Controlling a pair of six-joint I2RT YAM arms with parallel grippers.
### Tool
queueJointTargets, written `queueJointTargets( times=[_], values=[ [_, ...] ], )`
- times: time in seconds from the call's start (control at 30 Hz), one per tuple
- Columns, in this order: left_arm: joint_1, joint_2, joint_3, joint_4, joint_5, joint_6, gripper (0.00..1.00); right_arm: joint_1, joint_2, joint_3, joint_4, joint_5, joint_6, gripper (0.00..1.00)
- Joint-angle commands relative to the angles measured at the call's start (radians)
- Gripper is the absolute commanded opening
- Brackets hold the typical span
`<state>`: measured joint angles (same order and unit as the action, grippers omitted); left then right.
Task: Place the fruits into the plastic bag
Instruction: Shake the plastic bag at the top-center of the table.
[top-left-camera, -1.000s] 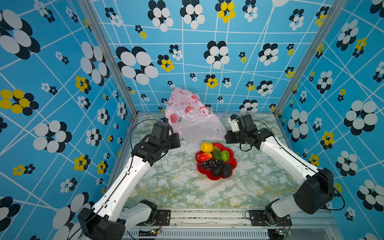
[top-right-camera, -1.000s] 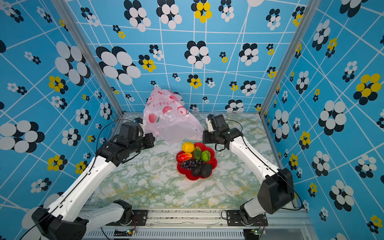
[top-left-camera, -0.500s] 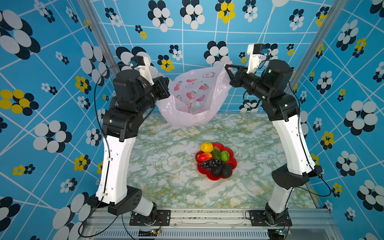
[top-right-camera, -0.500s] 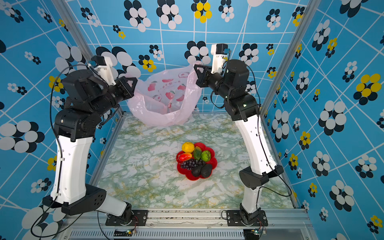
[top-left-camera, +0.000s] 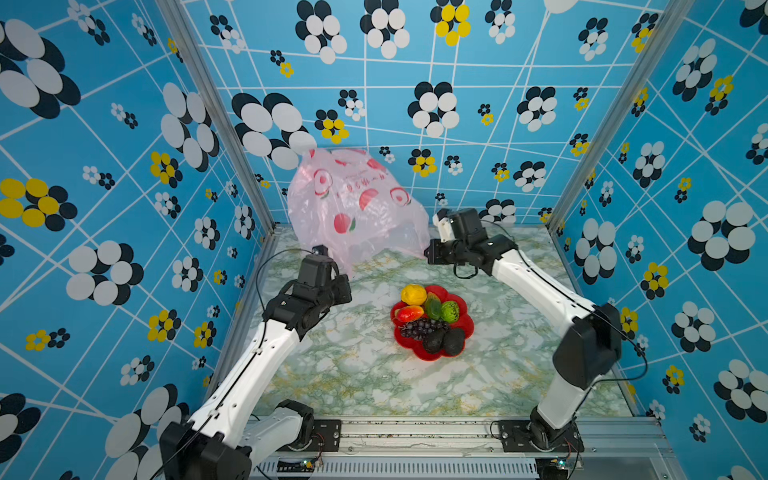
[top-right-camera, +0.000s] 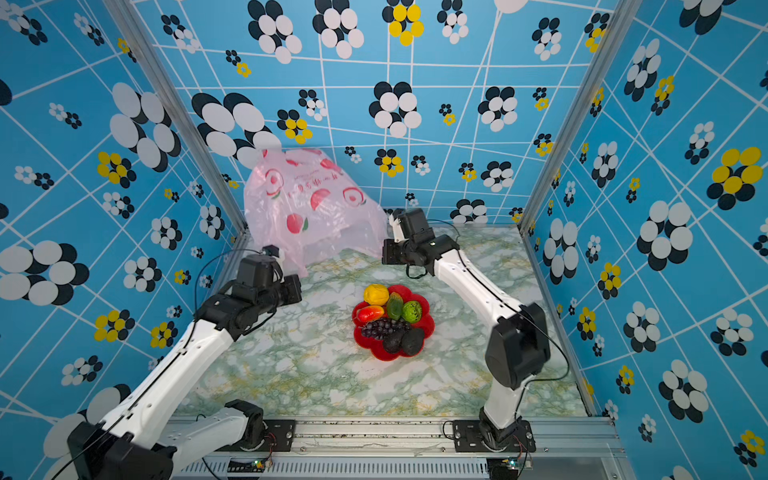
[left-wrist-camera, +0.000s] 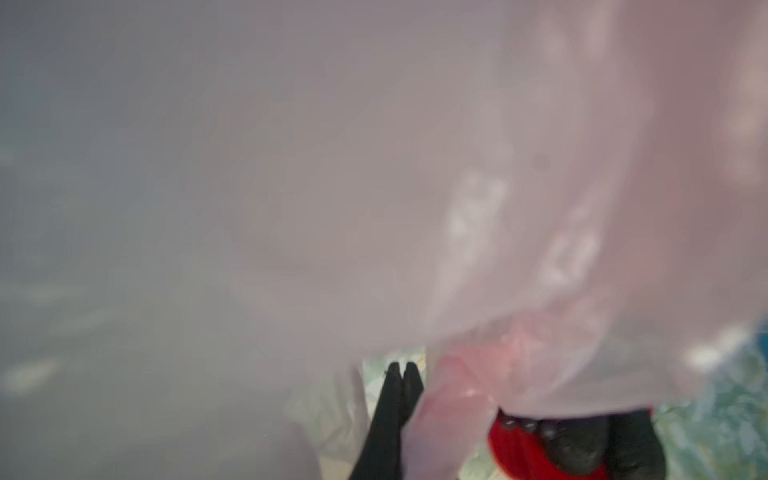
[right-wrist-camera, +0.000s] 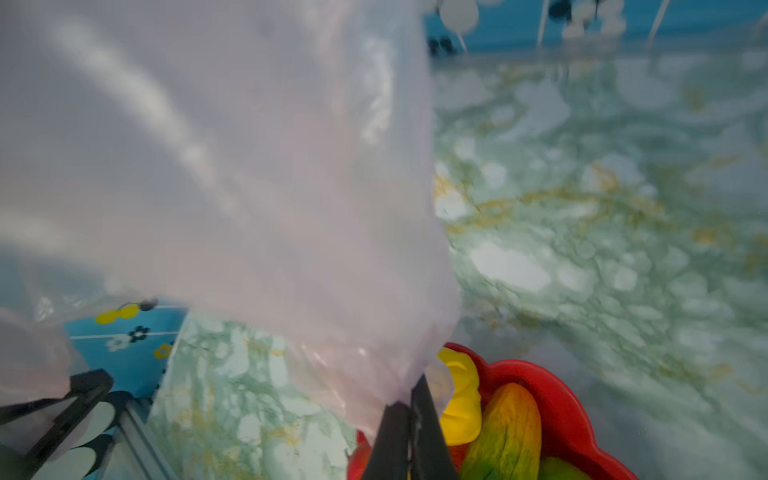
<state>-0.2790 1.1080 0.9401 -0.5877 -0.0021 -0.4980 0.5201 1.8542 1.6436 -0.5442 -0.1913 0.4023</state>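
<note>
Translucent pale-pink plastic bag (top-left-camera: 357, 208), red fruit prints: billowing upper centre-left in both top views, above green marbled table (top-left-camera: 353, 374). Jaws of left gripper (left-wrist-camera: 401, 370) and right gripper (right-wrist-camera: 409, 399): pressed together, each pinched bag film. Small toy fruits (top-left-camera: 432, 316): lay heaped in red flower-shaped dish (top-left-camera: 469, 328), frame centre.

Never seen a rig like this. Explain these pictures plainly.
Two white robot arms, the left arm and the right arm, stand bolted at the edge of a marble-patterned table. Two pictures look down from overhead; two come from cameras on the arms' wrists. On the table sits a red flower-shaped dish of toy fruits, and behind it a pink plastic bag billows in the air. The right jaws are shut on the bag's film. The left jaws are shut at its edge; the blur hides whether they pinch it.
</note>
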Motion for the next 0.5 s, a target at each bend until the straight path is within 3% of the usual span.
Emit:
queueJointTargets(
  times=[0.0, 0.13, 0.47],
  values=[
    [0.069, -0.131, 0.021, 0.036, 0.066, -0.104, 0.0, -0.009, -0.04, 0.108, -0.034, -0.013, 0.011, 0.0],
    [0.107, -0.104, 0.015, 0.051, 0.149, -0.127, 0.0, -0.012, 0.045, 0.197, -0.072, -0.045, -0.001, 0.0],
    [0.105, -0.146, -0.027, 0.106, 0.18, -0.233, 0.0, -0.057, 0.038, 0.122, -0.028, -0.078, 0.009, 0.0]
  ],
)
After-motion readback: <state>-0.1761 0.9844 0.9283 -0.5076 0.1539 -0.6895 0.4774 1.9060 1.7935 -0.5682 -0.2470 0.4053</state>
